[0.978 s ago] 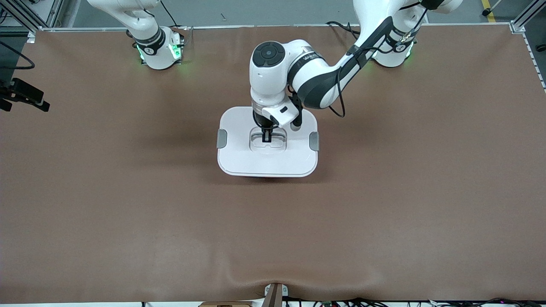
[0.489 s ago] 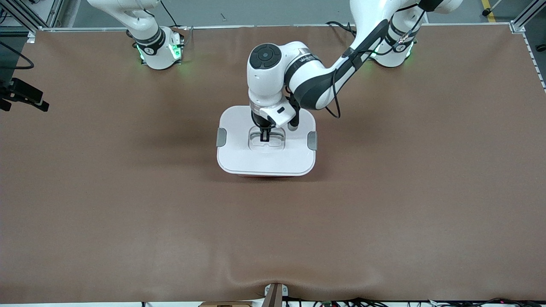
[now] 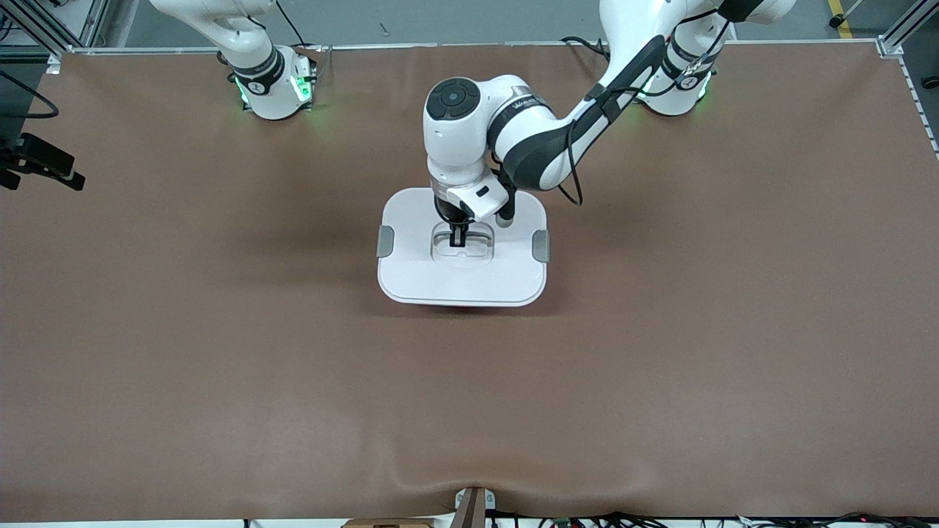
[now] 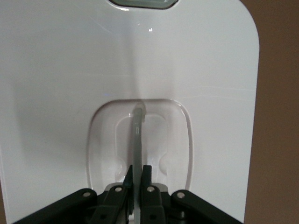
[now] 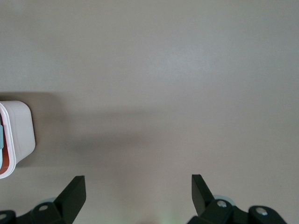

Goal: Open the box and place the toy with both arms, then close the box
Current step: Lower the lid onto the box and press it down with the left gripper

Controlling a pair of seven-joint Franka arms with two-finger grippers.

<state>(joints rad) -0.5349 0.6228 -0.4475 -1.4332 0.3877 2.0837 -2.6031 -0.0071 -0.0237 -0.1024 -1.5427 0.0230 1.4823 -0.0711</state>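
The box [image 3: 440, 282] stands mid-table with its white lid on top and a grey clip [image 3: 385, 241] on each short side. A thin pink sliver of the tub shows under the lid's near edge. My left gripper [image 3: 458, 238] reaches straight down into the lid's recessed centre. It is shut on the clear handle bar [image 4: 138, 135], which runs out from between the left gripper's [image 4: 138, 170] jaws. My right gripper [image 5: 138, 189] is open with nothing between its fingers, over bare table well away from the box. The toy is out of view.
Brown mat [image 3: 660, 330] covers the whole table around the box. The right arm's base [image 3: 271, 81] and the left arm's base [image 3: 675, 88] stand along the edge farthest from the front camera. A black device [image 3: 37, 165] sits at the right arm's end.
The lid, held by my left gripper, shifted a little toward the right arm's end, then back. The right arm has not moved.
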